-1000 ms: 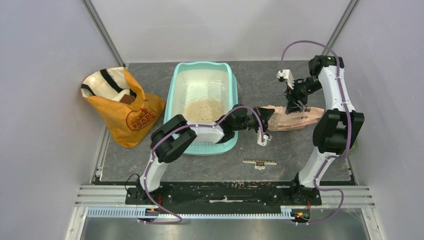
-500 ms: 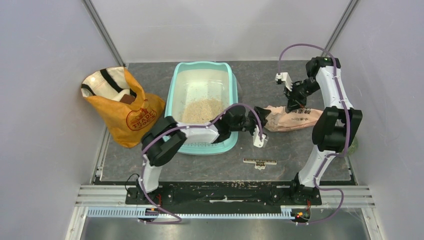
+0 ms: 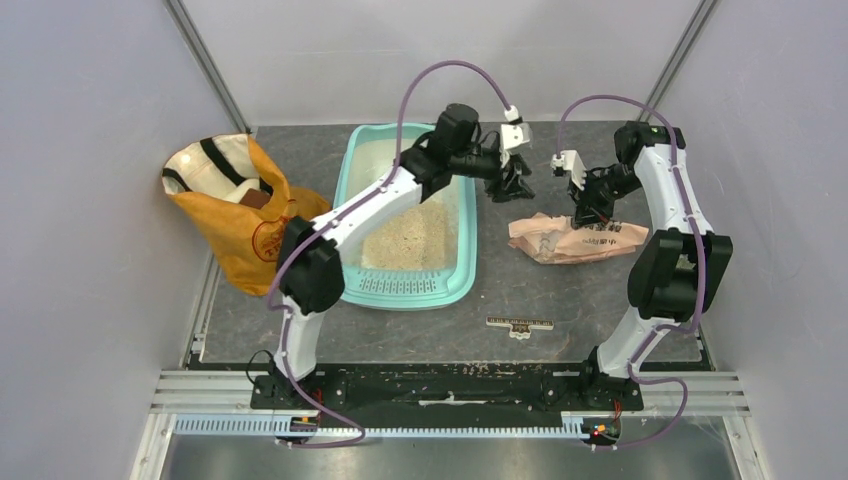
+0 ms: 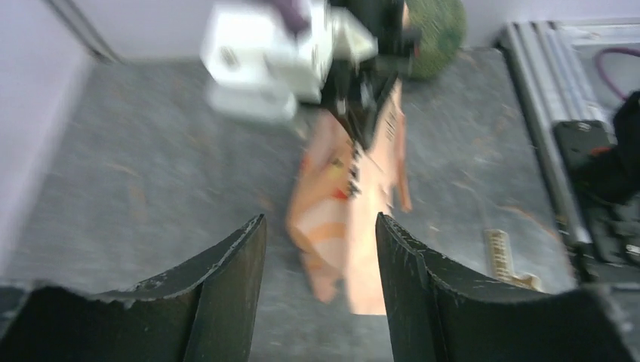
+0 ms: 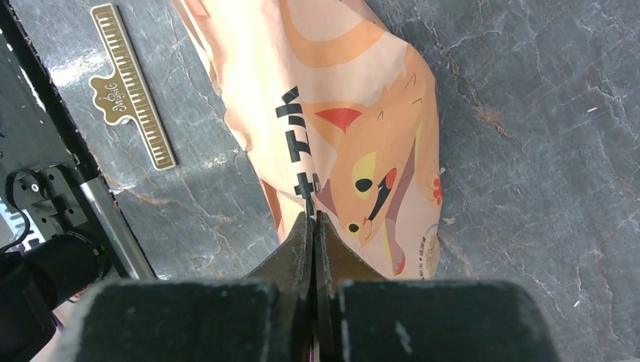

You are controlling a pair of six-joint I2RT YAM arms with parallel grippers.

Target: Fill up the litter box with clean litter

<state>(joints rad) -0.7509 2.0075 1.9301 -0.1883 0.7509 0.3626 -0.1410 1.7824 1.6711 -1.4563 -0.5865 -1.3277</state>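
though parked low at the near-right corner of the litter box (image 3: pixel 410 290) a second ago, right at the mouth of the paper bag (image 3: pixel 580 240), now swung well clear: carried the left fingers (image 3: pixel 511 182) up past the far-right corner of the box, above the bench (image 3: pixel 600 300). spread wide there, nothing between them; blurred in the left wrist view, so probably mid-swing. let the bag mouth drop, by the look of it: lying flat on the bench now, just right of the box, mouth end facing the box wall but not over the rim. a change on the other side: right fingers (image 5: pixel 305 245), open a second ago, now clamped tight on a crease of the bag toward its back end, same spot as before. leaves the clean litter (image 3: pixel 408 238) as a loose tan heap in the middle-to-near part of the tray, short of the slotted grate; pale bare floor at the far end. reads as end of a pour, or a pause between pours: nothing feeding the box with the bag flat and held at one end only. cannot tell how much remains inside the bag. if more wanted, calls for regripping the mouth with the left and tipping it over the rim again; if not, levelling the heap. orange tote (image 3: pixel 245 215) left of the box and small ruler (image 3: pixel 520 324) near the arm bases untouched.
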